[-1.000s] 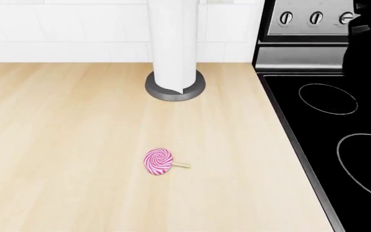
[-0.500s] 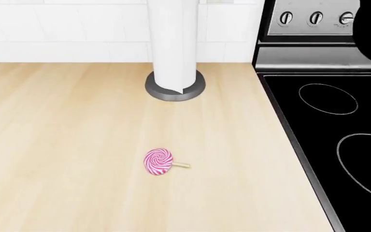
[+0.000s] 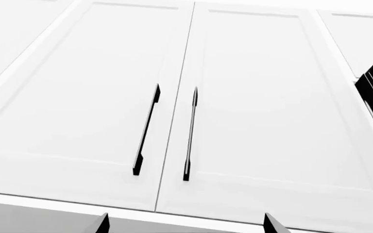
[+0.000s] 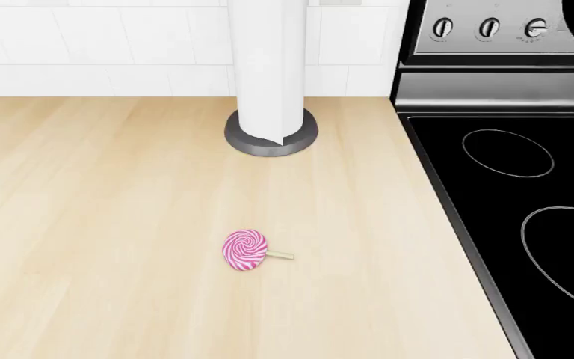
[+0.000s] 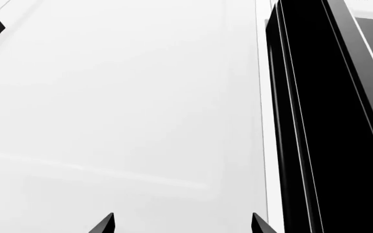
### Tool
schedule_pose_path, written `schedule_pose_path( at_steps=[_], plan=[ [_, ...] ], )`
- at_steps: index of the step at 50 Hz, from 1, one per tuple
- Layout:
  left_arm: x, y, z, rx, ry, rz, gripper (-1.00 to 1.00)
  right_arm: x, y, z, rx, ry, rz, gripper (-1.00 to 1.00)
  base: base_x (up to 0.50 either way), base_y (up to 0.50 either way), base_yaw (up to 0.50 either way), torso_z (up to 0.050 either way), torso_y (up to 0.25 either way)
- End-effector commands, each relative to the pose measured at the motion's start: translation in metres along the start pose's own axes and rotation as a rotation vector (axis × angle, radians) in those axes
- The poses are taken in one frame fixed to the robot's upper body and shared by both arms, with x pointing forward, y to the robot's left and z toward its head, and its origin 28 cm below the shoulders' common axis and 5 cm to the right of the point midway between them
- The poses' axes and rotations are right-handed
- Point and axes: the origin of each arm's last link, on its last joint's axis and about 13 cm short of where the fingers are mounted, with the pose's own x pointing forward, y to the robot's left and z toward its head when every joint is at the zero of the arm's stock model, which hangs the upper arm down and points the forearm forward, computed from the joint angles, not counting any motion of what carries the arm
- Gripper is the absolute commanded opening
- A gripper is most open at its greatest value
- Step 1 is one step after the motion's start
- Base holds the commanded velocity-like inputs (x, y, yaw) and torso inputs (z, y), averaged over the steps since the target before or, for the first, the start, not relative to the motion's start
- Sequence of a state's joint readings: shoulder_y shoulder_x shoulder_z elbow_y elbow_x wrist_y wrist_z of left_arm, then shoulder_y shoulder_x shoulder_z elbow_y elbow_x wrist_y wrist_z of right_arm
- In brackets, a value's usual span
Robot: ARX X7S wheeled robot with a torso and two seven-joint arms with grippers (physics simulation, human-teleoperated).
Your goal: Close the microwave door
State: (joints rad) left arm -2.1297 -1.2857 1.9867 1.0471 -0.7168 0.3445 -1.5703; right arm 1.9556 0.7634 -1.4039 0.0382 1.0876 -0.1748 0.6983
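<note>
**Op:** Nearest my right jaws, tips spread and empty, is the microwave door, a tall black slab seen edge-on beside a white cabinet.

**Spotter:** How will it handle?

**Op:** Rigid and hinged, I judge; push its flat face, no grip needed. Left jaws also gape, facing cabinet handles.

Pale wood counter; white tiled wall; white cabinet doors
</note>
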Motion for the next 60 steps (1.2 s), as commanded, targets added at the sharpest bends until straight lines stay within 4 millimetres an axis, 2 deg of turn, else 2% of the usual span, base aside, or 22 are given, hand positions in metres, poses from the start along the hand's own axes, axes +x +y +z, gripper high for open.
schedule_pose_path(
  at_steps=[1,8,13,49,60],
  plan=[
    [0.000,0.000,0.000,-0.001,0.000,-0.001,1.00,0.011,-0.005,0.003,-0.012,0.002,-0.005,1.00,0.00,0.00,0.00,0.000,0.000],
    [0.001,0.000,0.001,-0.002,-0.001,-0.001,1.00,0.015,-0.007,0.005,-0.023,0.007,-0.008,1.00,0.00,0.00,0.00,0.000,0.000],
    [0.000,-0.001,0.001,-0.007,-0.001,-0.002,1.00,0.027,-0.012,0.008,-0.051,0.025,0.007,1.00,0.00,0.00,0.00,0.000,0.000],
    [0.001,0.000,0.002,-0.006,0.000,0.000,1.00,0.053,-0.021,0.017,-0.105,0.049,0.028,1.00,0.00,0.00,0.00,0.000,0.000],
    [0.002,0.000,0.002,-0.008,-0.001,0.000,1.00,0.062,-0.024,0.025,-0.124,0.045,0.038,1.00,0.00,0.00,0.00,0.000,0.000]
  ],
)
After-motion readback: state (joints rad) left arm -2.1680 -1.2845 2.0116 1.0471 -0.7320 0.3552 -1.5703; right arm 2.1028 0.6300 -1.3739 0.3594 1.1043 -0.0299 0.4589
